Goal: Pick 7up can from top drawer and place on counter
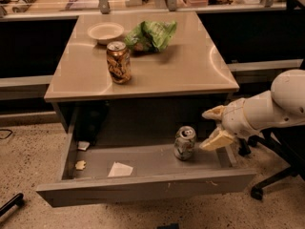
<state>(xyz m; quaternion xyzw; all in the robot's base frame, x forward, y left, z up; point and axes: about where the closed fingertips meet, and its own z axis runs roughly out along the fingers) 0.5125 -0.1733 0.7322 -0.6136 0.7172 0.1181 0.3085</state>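
The camera view looks down at the counter [190, 70], a square glossy tan tabletop, with the top drawer [143, 189] pulled open below its front edge. The 7up can [185, 143] stands upright on the drawer floor, in the right half, closer to the drawer's right wall than to its left, in front of the counter's front edge.

The gripper [204, 130] reaches in from the right on a white arm [276, 106], level with the can and just beside it on its right. Its two cream fingers [217, 140] are spread apart with nothing between them; the lower one points at the can's side, and whether its tip touches the can cannot be told.

Also in the drawer are a white paper slip [120, 169] near the front panel, left of centre, and a small pale scrap [80, 164] by the left wall.

On the counter, a brown-gold patterned can [118, 62] stands upright towards the front-left part. A white bowl [106, 32] sits near the back edge on the left, and a crumpled green bag [151, 35] lies just right of it, at the middle of the back edge. A black chair base [267, 180] stands on the speckled floor to the right of the drawer.
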